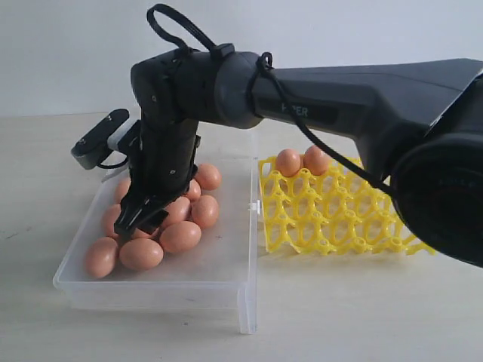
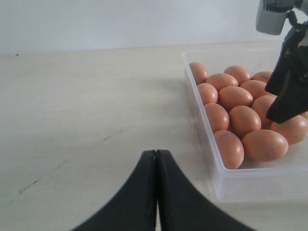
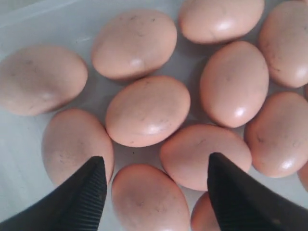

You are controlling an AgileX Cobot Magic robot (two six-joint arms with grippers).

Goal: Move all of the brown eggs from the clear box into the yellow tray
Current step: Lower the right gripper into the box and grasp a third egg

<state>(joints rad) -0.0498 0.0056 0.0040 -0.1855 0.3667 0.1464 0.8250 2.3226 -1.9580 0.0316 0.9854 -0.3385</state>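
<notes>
Several brown eggs [image 1: 179, 236] lie packed together in the clear box [image 1: 151, 290] on the left of the table. My right gripper [image 1: 141, 219] reaches across and hangs just above them, pointing down. In the right wrist view it [image 3: 156, 161] is open, its ribbed fingertips [image 3: 94, 185] either side of one egg [image 3: 149, 197] without touching it. The yellow tray [image 1: 332, 219] stands right of the box with two eggs [image 1: 288, 162] in its back row. My left gripper [image 2: 157, 153] is shut and empty over bare table, beside the box [image 2: 240, 185].
The box's white clasp [image 1: 255, 206] sits on the edge facing the tray, with a narrow gap between box and tray. The right arm's dark body [image 1: 362, 98] spans over the tray. A black cable [image 1: 173, 23] loops above the wrist.
</notes>
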